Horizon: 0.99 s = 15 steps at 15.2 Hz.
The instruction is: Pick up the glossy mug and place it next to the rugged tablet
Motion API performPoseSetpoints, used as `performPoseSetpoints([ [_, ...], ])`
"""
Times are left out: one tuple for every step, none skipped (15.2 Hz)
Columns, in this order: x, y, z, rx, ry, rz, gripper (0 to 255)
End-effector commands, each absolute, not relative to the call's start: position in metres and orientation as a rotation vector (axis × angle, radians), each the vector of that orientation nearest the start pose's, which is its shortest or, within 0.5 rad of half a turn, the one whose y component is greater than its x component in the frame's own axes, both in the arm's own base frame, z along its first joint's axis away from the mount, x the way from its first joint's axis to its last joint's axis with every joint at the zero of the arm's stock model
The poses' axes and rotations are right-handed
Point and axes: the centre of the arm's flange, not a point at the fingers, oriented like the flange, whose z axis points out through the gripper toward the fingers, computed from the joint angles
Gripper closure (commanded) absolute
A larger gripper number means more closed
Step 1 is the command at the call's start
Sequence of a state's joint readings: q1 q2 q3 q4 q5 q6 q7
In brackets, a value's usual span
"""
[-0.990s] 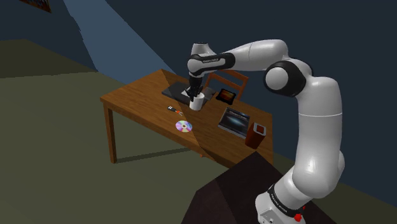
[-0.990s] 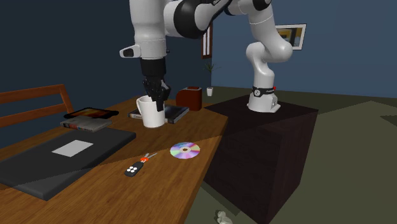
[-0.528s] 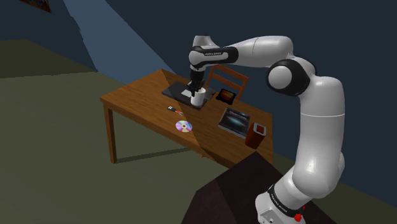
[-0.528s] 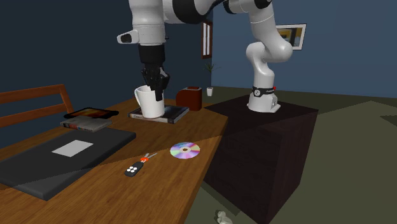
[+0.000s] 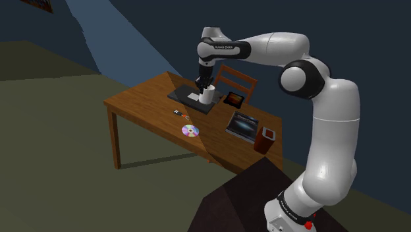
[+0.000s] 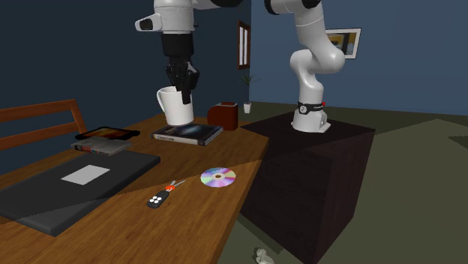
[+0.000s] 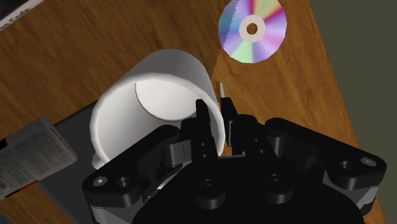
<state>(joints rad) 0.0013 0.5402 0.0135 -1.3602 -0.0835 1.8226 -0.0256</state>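
Observation:
A plain white mug [image 6: 175, 107] hangs in the air above the wooden table [image 6: 225, 206], its rim wall clasped between the fingers of my black gripper [image 6: 183, 90]. In the wrist view one finger [image 7: 202, 122] is inside the mug [image 7: 153, 105] and the other is outside; the gripper [image 7: 214, 109] is shut on the wall. The tablet [image 6: 106, 134], dark-framed with an orange screen, lies beside a flat grey slab toward the second exterior view's left. From the shoulder view the mug [image 5: 208, 95] and gripper [image 5: 204, 86] hover left of the tablet [image 5: 234, 99].
On the table lie a black mat [image 6: 75, 184], a book [image 6: 187, 133], a shiny disc [image 6: 218, 177], a small key fob [image 6: 157, 199] and a brown box [image 6: 223, 115]. A wooden chair [image 5: 238, 82] stands behind the table. My dark stand [image 6: 315, 172] sits beside it.
The mug has risen off the table in my grip. It has been carried nearly straight up.

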Motion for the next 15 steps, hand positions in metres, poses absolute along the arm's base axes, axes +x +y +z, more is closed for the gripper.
performPoseSetpoints([
  [0.703, 0.001, 0.411, -3.21, -0.101, 0.126, 255],
  [0.701, -0.012, 0.409, -3.21, -0.101, 0.126, 255],
  [0.7, -0.025, 0.407, -3.21, -0.101, 0.126, 255],
  [0.698, -0.037, 0.404, -3.21, -0.101, 0.126, 255],
  [0.696, -0.05, 0.402, -3.21, -0.101, 0.126, 255],
  [0.694, -0.063, 0.4, -3.21, -0.101, 0.126, 255],
  [0.692, -0.076, 0.398, -3.21, -0.101, 0.126, 255],
  [0.69, -0.089, 0.395, -3.21, -0.101, 0.126, 255],
  [0.689, -0.102, 0.393, -3.21, -0.101, 0.126, 255],
  [0.687, -0.115, 0.391, -3.21, -0.101, 0.126, 255],
  [0.685, -0.128, 0.389, -3.21, -0.101, 0.126, 255],
  [0.683, -0.141, 0.386, -3.21, -0.101, 0.126, 255],
  [0.681, -0.153, 0.384, -3.21, -0.101, 0.126, 255],
  [0.68, -0.166, 0.382, -3.21, -0.101, 0.126, 255],
  [0.678, -0.179, 0.38, -3.21, -0.101, 0.126, 255],
])
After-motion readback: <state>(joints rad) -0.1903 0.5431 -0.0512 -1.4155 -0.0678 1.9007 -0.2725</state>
